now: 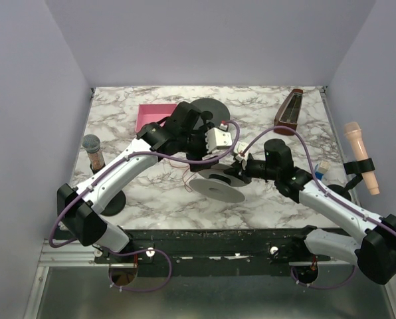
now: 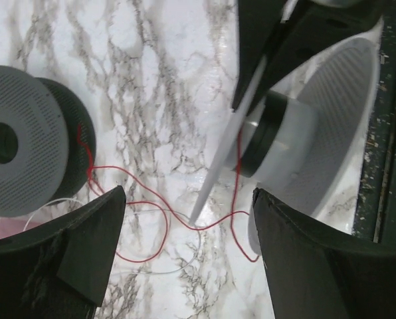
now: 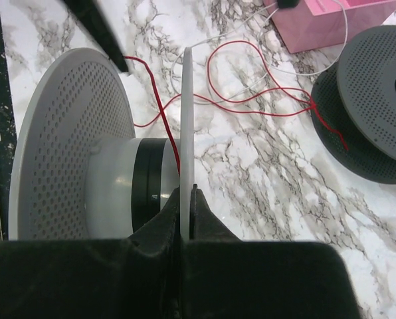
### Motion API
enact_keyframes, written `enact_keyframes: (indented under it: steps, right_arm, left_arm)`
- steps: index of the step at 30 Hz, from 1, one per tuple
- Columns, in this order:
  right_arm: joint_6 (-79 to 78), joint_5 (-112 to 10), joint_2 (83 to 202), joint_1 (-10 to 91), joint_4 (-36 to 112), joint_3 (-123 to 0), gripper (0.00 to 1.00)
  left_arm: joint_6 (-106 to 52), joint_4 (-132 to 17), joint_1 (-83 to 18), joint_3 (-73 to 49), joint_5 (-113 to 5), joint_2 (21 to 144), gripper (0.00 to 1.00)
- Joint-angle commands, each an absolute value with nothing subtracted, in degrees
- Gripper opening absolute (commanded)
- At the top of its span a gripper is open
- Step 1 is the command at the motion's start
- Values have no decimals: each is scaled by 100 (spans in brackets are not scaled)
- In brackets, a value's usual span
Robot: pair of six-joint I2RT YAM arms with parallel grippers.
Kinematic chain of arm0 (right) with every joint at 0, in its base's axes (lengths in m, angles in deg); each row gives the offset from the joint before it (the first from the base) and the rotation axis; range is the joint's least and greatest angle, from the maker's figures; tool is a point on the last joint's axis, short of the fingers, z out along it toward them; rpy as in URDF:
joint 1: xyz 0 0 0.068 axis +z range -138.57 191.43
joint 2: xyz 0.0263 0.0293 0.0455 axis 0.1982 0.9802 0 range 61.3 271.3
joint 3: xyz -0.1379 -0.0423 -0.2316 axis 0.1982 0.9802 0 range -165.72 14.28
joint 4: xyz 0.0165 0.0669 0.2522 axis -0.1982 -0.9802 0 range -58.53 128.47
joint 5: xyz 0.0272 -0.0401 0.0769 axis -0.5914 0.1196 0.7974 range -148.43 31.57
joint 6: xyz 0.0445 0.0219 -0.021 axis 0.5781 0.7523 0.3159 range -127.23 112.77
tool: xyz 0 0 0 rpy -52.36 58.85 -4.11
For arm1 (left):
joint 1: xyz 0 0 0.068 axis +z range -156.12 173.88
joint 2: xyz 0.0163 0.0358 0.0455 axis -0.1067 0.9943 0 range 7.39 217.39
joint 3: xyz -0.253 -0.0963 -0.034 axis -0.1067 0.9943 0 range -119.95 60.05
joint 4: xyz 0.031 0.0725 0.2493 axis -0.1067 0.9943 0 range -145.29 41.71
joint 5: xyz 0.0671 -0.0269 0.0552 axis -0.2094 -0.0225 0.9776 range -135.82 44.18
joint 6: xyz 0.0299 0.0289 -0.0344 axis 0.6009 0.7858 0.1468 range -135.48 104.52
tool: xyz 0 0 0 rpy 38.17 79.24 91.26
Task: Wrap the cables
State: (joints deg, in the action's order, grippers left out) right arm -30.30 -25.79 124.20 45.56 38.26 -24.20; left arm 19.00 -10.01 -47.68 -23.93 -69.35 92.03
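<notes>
two spools: pale grey perforated plastic spool [image 3: 65, 133] held on edge near my side of the white marble-pattern table [image 1: 118, 106]. dark grey perforated spool [image 3: 377, 106] sits further back, near the pink box [image 3: 331, 23].
right gripper [image 3: 187, 199]: clamped tight on the thin far flange of the pale grey perforated plastic spool. i read this as keeping the hub exposed and steady for winding.
left gripper [image 2: 188, 199]: jaws wide apart with nothing between them, hanging over the slack wire.
cable: thin dark-red wire [image 2: 145, 189] runs from the dark grey perforated spool across the marble in loose loops, then up to the pale spool's hub by the black band [image 3: 148, 179]. it's slack on the table and neither gripper has it.
hub: can't tell how many turns are on it. i see only one strand going up to it.
stray: a fine white thread [image 3: 344, 40] lies among the red loops near the pink box.
progress: early by my read, most of the wire looks unwound.
next, my guess: left pinches the slack close to the hub and leads it round.
risk: the loops could snag on the flange edge or pick up the white thread.
</notes>
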Motion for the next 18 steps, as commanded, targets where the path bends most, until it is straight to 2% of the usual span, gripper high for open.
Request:
enact_keyframes:
  steps: [1, 6, 12, 18]
  right_arm:
    - [-3140, -2371, 12309, 4580, 3970, -2808, 1]
    - [-3149, -2266, 12423, 4580, 4058, -2958, 1]
    - [-3167, -2160, 12362, 4580, 4093, -2967, 1]
    - [-3132, -2178, 12406, 4571, 4110, -3011, 1]
  left_arm:
    - [2266, -448, -4778, -2529, -7869, 9194, 85]
    - [1837, -1141, -4875, -2494, -7800, 9369, 82]
    - [1774, -1583, -4954, -2397, -7316, 9546, 55]
    - [1888, -1301, -4998, -2458, -7763, 9660, 53]
